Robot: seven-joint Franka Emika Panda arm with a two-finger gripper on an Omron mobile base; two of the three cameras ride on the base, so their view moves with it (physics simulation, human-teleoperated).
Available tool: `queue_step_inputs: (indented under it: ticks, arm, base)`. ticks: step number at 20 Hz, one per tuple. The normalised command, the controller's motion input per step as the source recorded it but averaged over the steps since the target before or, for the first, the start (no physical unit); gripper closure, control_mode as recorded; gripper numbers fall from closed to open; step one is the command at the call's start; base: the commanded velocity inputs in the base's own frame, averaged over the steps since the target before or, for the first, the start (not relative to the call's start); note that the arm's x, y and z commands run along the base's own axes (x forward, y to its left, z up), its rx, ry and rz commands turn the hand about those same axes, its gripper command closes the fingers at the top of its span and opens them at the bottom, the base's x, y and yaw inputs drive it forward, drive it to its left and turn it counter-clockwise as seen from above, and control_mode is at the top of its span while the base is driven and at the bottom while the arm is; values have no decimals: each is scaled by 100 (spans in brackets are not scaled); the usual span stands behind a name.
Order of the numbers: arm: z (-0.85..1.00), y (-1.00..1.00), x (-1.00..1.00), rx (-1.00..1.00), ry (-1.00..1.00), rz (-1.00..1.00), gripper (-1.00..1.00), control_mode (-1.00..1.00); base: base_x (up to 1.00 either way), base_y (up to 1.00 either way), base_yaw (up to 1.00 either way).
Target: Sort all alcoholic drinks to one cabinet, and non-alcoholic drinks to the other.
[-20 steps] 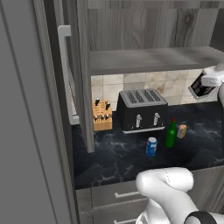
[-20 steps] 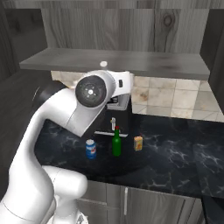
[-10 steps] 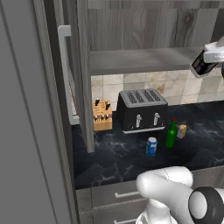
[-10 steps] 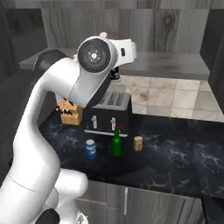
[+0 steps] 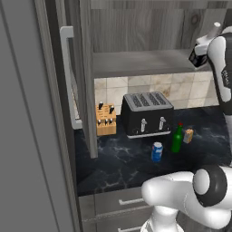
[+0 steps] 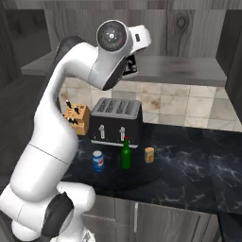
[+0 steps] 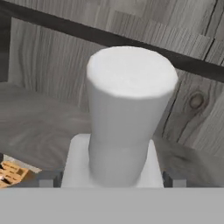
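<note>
The fingers point(image 7: 173, 178) are clamped on the squarish pale bottle with a thick white neck point(image 7: 127, 109), which stands upright between them. Just ahead lies the grey wood-grain cabinet shelf point(image 5: 140, 63). Carry the bottle level over the shelf, lower until it rests, then release. The slim green glass bottle point(image 5: 177, 138) waits far below on the dark marbled worktop point(image 5: 122, 163).

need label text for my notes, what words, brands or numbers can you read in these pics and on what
No text can be read anywhere.
blue soda can: red-and-white mark, too small and blurred to read.
orange-yellow carton: no print can be made out.
green bottle: red cap, no label visible.
toaster: two levers, no lettering visible.
pale bottle held in the gripper: its cap faces the camera, no label shows.
</note>
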Motion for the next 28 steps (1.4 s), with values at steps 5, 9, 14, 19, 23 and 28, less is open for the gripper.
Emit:
queue_step_inputs:
  ticks: [5,9,14,19,23,28]
  arm:
    - [-17,0,100,-8,1,0,100,-100]
    - [-41,0,93,-5,7,0,100,-100]
    - [-46,-9,83,-2,9,0,100,-100]
    - [-18,-19,77,0,2,0,100,-100]
    - [-3,-9,57,-2,0,0,100,-100]
    - [-2,-2,25,-1,0,0,-100,-100]
  base:
    - [0,0,0]
    - [0,0,0]
    - [0,0,0]
    - [0,0,0]
    - [0,0,0]
    - [0,0,0]
